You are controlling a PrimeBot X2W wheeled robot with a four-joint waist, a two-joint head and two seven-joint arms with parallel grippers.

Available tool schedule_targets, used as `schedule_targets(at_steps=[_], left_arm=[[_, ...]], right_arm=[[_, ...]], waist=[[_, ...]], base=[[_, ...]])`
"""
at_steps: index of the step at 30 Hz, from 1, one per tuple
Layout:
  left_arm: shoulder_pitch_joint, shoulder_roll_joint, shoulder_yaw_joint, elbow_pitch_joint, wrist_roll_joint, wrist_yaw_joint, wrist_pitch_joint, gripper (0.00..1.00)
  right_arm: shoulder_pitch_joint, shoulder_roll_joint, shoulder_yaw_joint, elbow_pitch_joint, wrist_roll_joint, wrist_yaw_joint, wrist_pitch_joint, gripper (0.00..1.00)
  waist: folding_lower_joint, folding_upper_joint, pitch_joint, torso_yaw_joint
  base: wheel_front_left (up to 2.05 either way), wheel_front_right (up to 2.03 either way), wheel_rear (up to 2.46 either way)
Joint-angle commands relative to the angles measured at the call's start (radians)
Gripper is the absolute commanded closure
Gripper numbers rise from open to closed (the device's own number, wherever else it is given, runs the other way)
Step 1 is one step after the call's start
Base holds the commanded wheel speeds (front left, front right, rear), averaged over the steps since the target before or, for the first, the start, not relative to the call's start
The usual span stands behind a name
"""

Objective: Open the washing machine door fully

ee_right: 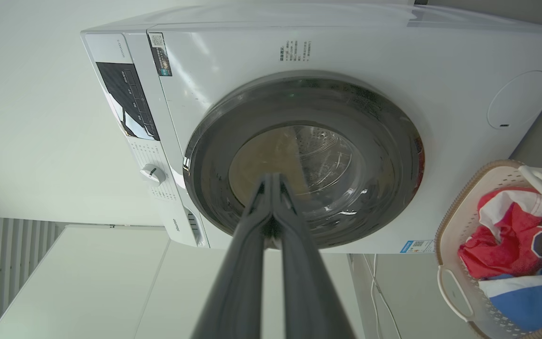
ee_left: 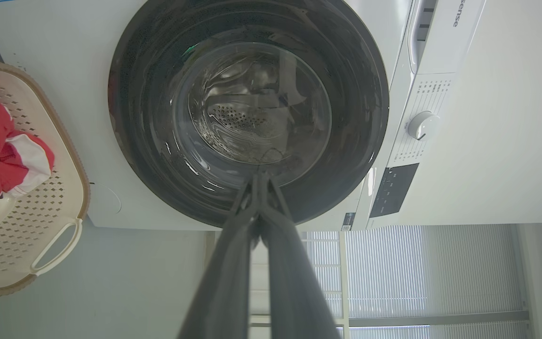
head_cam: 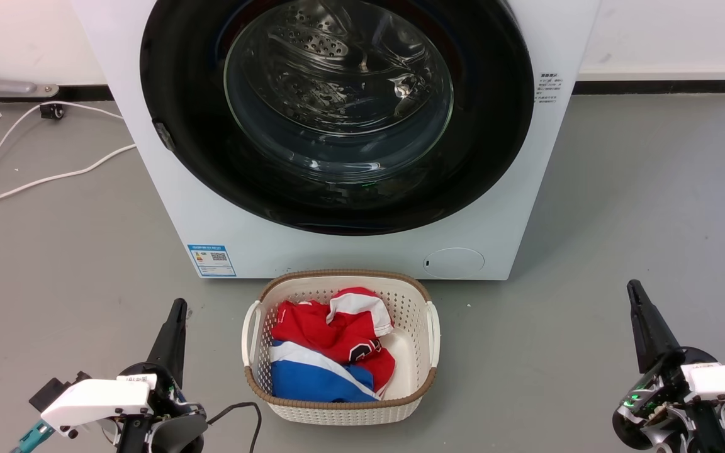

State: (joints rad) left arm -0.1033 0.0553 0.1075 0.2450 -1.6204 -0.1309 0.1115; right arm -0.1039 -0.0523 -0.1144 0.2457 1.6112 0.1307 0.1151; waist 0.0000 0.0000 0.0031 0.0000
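My left gripper [head_cam: 178, 306] and right gripper [head_cam: 633, 288], both pinched closed and empty, sit well short of the washing machine door [head_cam: 337, 107], shut flush; it looks heavy and slick, best hooked at its left-edge catch [head_cam: 163, 134].

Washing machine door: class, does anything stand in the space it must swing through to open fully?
Possibly the laundry basket, on the floor directly before the washing machine, below the washing machine door; it looks low enough to clear.

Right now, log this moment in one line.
door closed | left gripper shut, off door | right gripper shut, off door | basket of clothes before machine | opening not started
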Motion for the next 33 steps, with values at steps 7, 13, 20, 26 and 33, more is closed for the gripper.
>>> schedule_targets(at_steps=[7,13,20,26,33], left_arm=[[-0.011,-0.002,0.004,0.001,0.006,0.000,0.001,1.00],[-0.011,-0.002,0.005,0.001,0.006,0.000,0.002,1.00],[-0.011,-0.002,0.005,0.001,0.007,0.000,0.002,1.00],[-0.011,-0.003,0.006,0.001,0.007,0.000,0.003,1.00],[-0.011,-0.003,0.006,0.001,0.006,0.000,0.003,1.00]], right_arm=[[-0.010,0.004,-0.001,0.001,0.002,0.000,0.003,1.00],[-0.011,0.004,-0.001,0.001,0.002,0.000,0.003,1.00],[-0.011,0.004,-0.001,0.001,0.002,0.000,0.003,1.00],[-0.011,0.004,-0.001,0.001,0.002,0.000,0.003,1.00],[-0.011,0.004,-0.001,0.001,0.002,0.000,0.003,1.00]], waist=[[0.0000,0.0000,0.000,0.000],[0.0000,0.0000,0.000,0.000],[0.0000,0.0000,0.000,0.000],[0.0000,0.0000,0.000,0.000],[0.0000,0.0000,0.000,0.000]], base=[[0.00,0.00,0.00],[0.00,0.00,0.00],[0.00,0.00,0.00],[0.00,0.00,0.00],[0.00,0.00,0.00]])
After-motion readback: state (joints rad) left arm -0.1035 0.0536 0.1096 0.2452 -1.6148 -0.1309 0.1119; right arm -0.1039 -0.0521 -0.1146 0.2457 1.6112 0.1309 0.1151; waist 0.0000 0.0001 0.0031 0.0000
